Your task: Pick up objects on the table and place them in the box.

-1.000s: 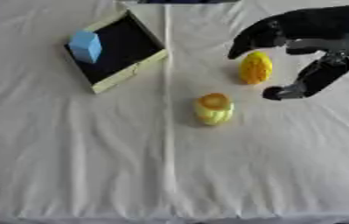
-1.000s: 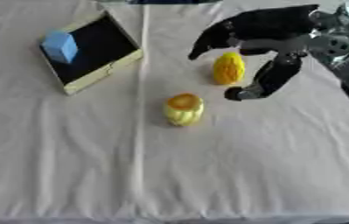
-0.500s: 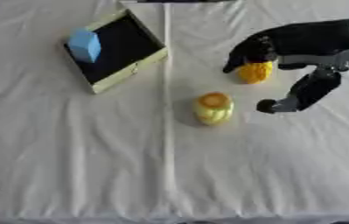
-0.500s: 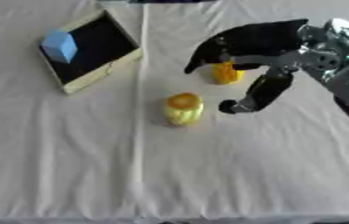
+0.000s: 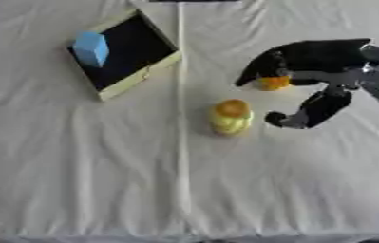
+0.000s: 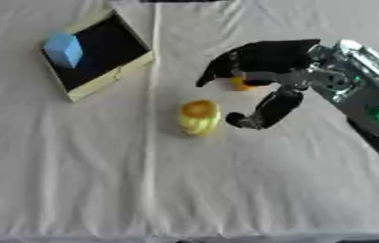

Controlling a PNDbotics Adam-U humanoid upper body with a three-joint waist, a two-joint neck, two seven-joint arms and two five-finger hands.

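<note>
A yellow rounded object point(image 5: 231, 116) stands on the white cloth near the middle. Behind it and to the right lies an orange-yellow object point(image 5: 273, 83), partly hidden under my right hand point(image 5: 308, 54). That hand comes in from the right and is open, its fingers spread over the orange-yellow object and its thumb point(image 5: 308, 110) reaching down just right of the yellow object. The box point(image 5: 134, 80), cream-rimmed with a black inside, sits tilted at the back left. A light blue block point(image 5: 90, 47) stands in its left part. My left hand shows in no view.
A white cloth point(image 5: 76, 166) covers the whole table, with a straight crease point(image 5: 181, 180) running from back to front just left of the yellow object. The table's front edge lies along the bottom of the views.
My right hand has moved left and a little forward, so its fingers now cover most of the orange-yellow object and its thumb is close to the yellow object. Neither object nor the box has moved.
</note>
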